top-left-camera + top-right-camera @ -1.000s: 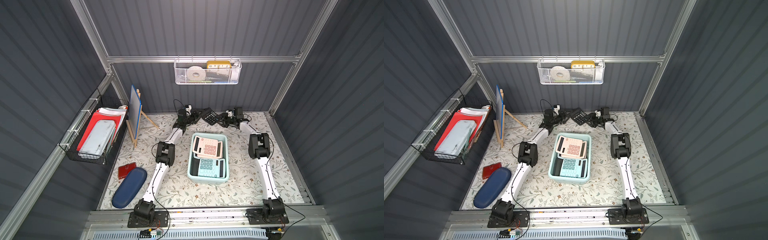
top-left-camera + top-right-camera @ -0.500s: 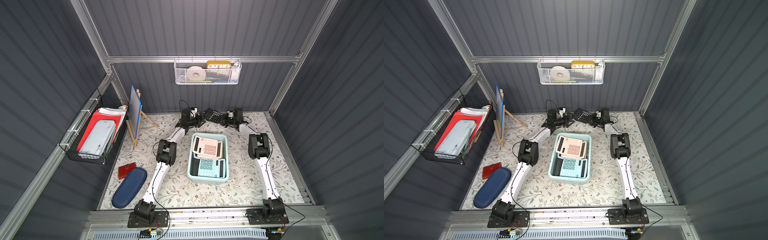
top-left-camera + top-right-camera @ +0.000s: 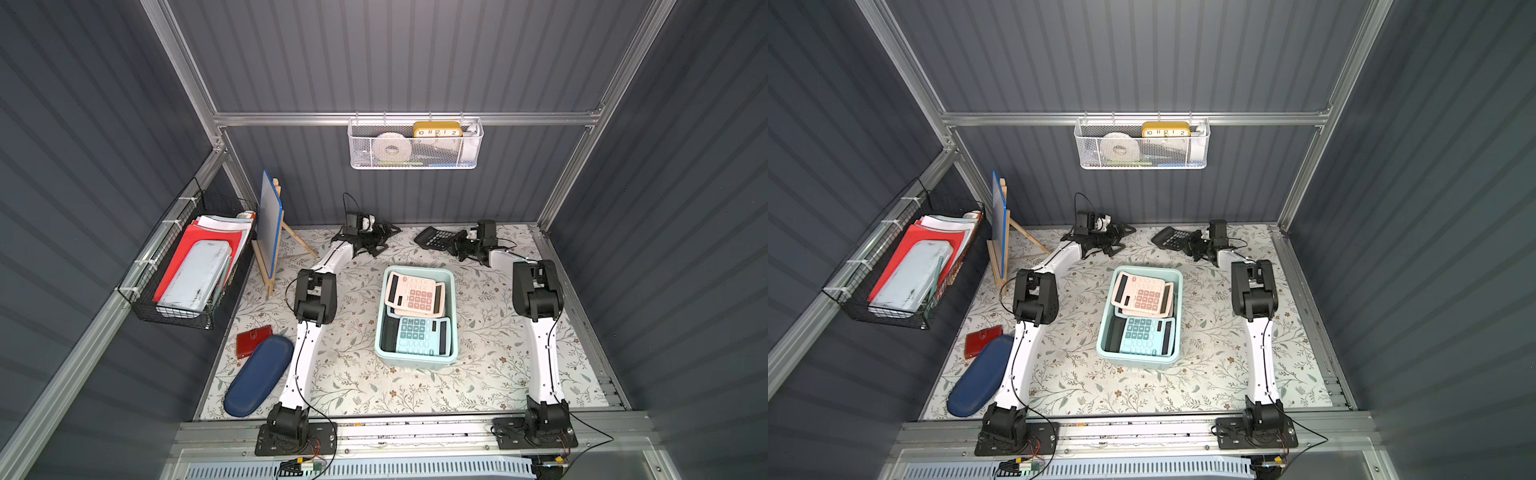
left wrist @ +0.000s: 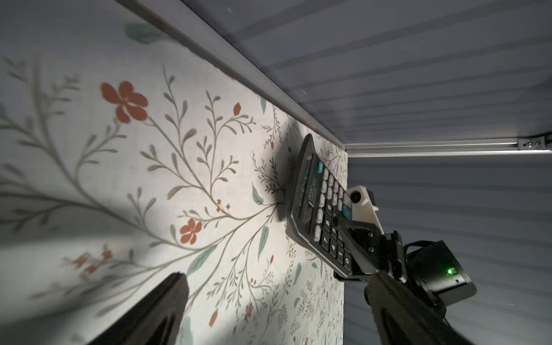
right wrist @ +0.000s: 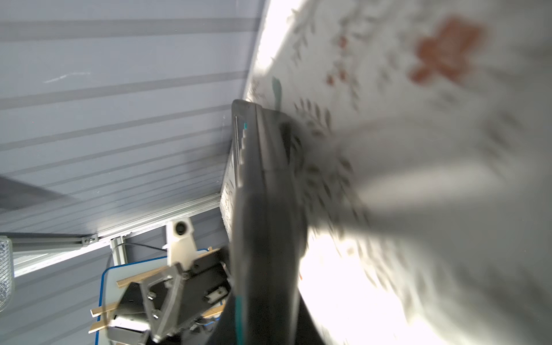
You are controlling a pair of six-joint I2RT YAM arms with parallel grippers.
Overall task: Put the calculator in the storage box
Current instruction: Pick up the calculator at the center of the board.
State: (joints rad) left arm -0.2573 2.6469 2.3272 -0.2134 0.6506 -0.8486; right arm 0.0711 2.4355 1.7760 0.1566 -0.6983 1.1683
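A black calculator [image 3: 434,239] [image 3: 1170,239] is tilted up off the floral mat near the back wall. My right gripper [image 3: 455,245] [image 3: 1192,245] is shut on its near end. The left wrist view shows its keys [image 4: 316,203] and the right fingers [image 4: 355,236] clamped over them. Edge-on in the right wrist view, the calculator [image 5: 263,209] runs out between my right gripper's [image 5: 263,322] jaws. My left gripper [image 3: 384,239] [image 3: 1121,237] [image 4: 276,280] stands open and empty to its left. The pale mint storage box [image 3: 415,365] [image 3: 1138,362] sits mid-table, holding pink calculators [image 3: 415,293] and a teal one [image 3: 419,334].
A small blue-framed easel board [image 3: 270,226] stands at the back left. A black wire basket [image 3: 187,266] hangs on the left wall, a white mesh basket [image 3: 415,143] on the back wall. A red wallet [image 3: 253,340] and a blue case [image 3: 259,376] lie front left.
My right gripper has closed on the black calculator. My left gripper has opened wider and drawn back to the left, away from it. The calculator has shifted slightly right.
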